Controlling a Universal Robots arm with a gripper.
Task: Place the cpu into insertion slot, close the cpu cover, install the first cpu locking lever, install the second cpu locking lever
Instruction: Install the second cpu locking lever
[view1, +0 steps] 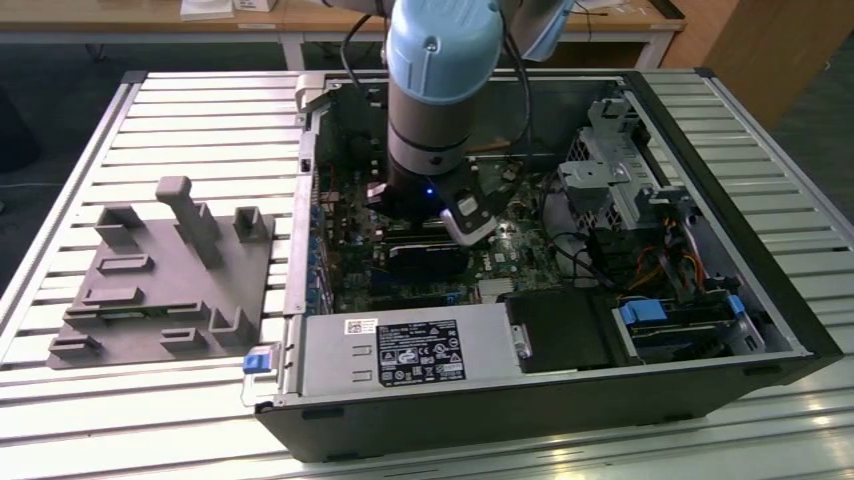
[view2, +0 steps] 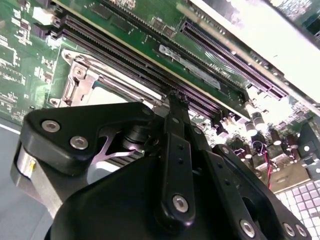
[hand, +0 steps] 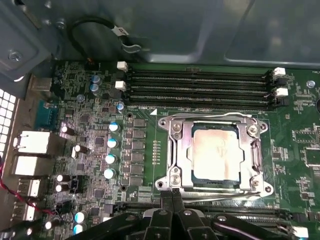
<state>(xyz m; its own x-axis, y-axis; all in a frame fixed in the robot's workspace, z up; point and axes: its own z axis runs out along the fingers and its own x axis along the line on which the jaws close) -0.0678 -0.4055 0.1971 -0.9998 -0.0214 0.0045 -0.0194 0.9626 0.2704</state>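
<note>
Open computer case (view1: 747, 300), arm's end effector (hand: 172, 196) beside cpu cover (hand: 216, 152).

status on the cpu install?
Gripper shut, fingertips at the socket's edge, holding nothing. Cpu seated in the insertion slot, cpu cover down over it. Nothing in the way on the motherboard.

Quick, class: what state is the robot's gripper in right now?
Black gripper: closed, fingertips together, holding nothing, beside the silvery square metal cpu cover lying over the grey cpu.
</note>
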